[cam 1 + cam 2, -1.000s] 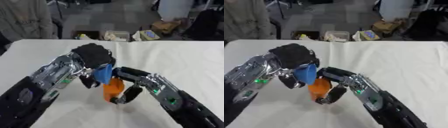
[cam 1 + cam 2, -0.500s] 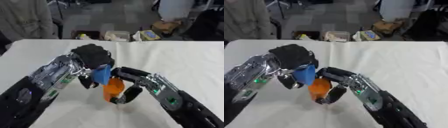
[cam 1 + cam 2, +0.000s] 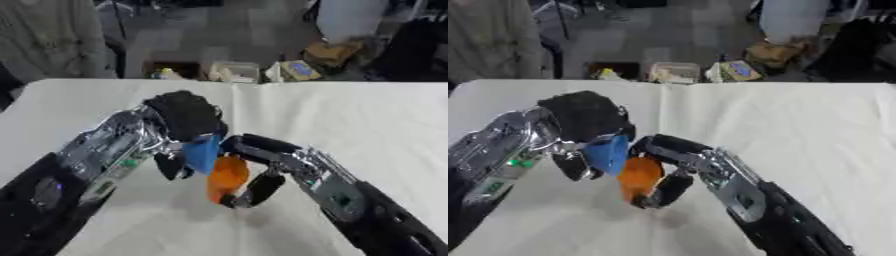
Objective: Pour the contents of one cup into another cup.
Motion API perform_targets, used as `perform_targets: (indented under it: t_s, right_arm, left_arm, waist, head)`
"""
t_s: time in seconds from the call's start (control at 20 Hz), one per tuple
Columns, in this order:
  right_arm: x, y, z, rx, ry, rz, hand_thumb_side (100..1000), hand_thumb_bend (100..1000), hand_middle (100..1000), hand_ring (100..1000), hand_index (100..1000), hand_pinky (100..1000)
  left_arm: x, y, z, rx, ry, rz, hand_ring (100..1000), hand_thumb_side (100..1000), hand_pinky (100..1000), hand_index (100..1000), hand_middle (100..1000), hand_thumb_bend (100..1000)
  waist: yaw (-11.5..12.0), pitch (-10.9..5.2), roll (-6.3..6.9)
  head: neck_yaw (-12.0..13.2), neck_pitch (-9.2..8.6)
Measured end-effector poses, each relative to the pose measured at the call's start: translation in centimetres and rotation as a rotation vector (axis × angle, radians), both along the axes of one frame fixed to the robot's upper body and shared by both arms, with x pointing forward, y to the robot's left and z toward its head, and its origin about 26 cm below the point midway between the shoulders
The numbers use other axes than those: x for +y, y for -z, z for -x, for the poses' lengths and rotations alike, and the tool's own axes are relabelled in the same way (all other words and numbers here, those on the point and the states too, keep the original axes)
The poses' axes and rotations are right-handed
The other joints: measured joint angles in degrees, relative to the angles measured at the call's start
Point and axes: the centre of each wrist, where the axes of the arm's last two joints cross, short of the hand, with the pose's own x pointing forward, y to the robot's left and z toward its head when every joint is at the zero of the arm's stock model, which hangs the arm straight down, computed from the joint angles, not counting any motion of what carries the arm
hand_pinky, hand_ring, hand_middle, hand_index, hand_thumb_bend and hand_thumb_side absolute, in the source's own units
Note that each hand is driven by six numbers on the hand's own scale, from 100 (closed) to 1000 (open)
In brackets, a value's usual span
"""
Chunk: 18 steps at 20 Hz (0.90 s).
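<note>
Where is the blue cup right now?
The blue cup sits centre-left in the left eye view, held tilted in the left hand, directly above and touching the orange cup that the right hand holds.

The left hand holds one cup above and left of the right hand's cup.

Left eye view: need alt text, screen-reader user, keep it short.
Two black-and-silver robot hands meet over a white table: the left hand holds a blue cup tilted against the top of an orange cup held by the right hand. Boxes and clutter lie on the floor beyond the table.
</note>
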Motion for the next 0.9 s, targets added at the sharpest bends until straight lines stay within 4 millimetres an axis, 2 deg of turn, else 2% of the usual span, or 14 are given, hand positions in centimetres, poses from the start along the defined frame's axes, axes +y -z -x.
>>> perform_targets:
  t_s: [0.9]
  right_arm:
    - [-0.03,0.09,0.03,0.003,0.001,0.001,100,124,242,452,463,355]
  left_arm:
    - [-0.12,-0.34,0.27,-0.006,0.007,-0.051,356,100,400,767,368,200]
  waist:
    - [0.00,0.00,0.07]
  head:
    - [0.03,-0.23]
